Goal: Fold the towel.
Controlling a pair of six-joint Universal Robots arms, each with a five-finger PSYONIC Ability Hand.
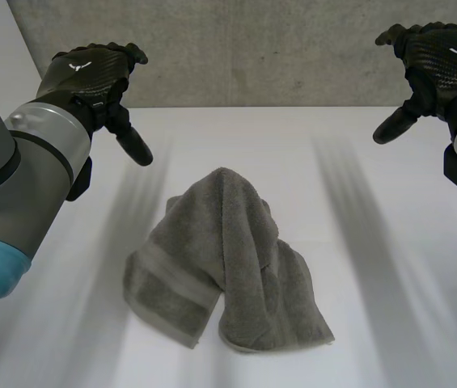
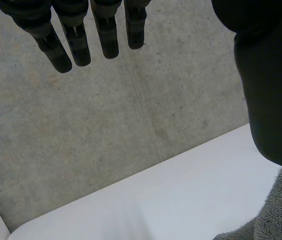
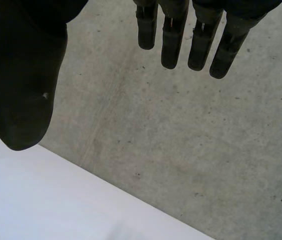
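Grey towel (image 1: 228,259), crumpled at centre; left hand (image 1: 90,71) and right hand (image 1: 442,63), slack and empty in upper corners, should first flatten it.

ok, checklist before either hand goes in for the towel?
1. Left hand open and empty: ok, fingers straight, nothing held.
2. Right hand open and empty: ok, same.
3. Hands off the towel: ok, both apart from it, one to each side.
4. Towel spread flat: not ok, it lies as a crumpled heap in the middle of the table.
5. Corners findable: cannot tell, a banded edge shows on the left hand's side, corners lost in folds.
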